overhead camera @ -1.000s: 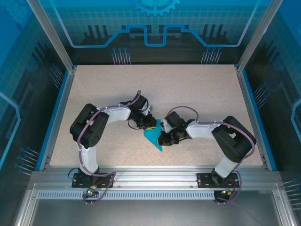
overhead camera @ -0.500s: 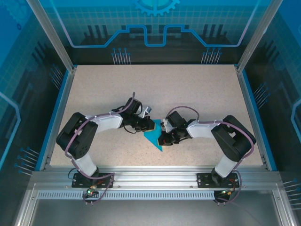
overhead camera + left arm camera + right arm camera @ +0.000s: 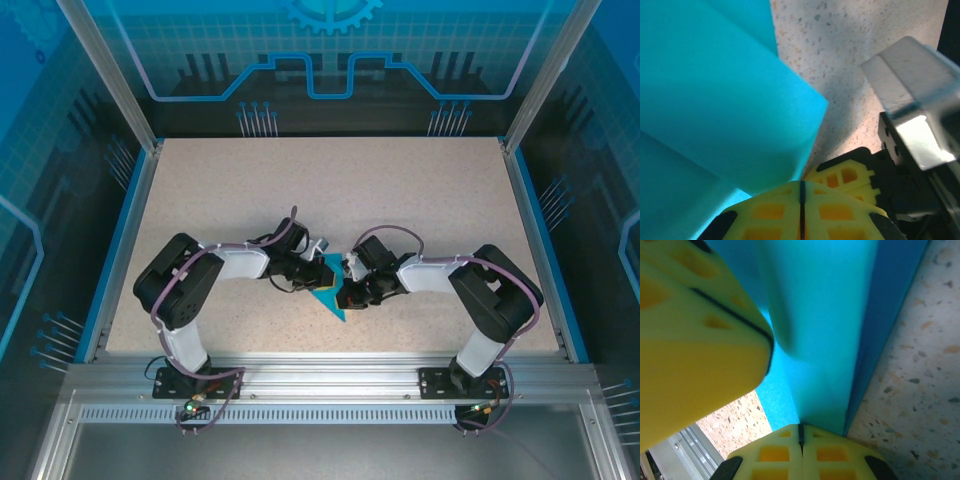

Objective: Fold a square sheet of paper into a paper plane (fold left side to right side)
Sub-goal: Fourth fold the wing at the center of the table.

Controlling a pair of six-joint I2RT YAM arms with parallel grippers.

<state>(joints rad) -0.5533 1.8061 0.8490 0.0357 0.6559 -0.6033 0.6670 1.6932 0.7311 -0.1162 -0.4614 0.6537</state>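
We hold the paper (image 3: 334, 304) (tip nearest us): left claw (image 3: 801, 192) still closing at its left, right claw (image 3: 800, 432) pinching opposite.

Your teal paper (image 3: 715, 100) looks matt and smooth, just a bit fibrous up close. The left gripper (image 3: 801, 197) has yellow pads (image 3: 765, 212) of dull moulded plastic, and beside them sits a brushed metal block (image 3: 910, 85) with a soft sheen. The tabletop (image 3: 420, 190) is speckled beige and grainy-looking, and the front rail (image 3: 330, 375) is bare satin aluminium.
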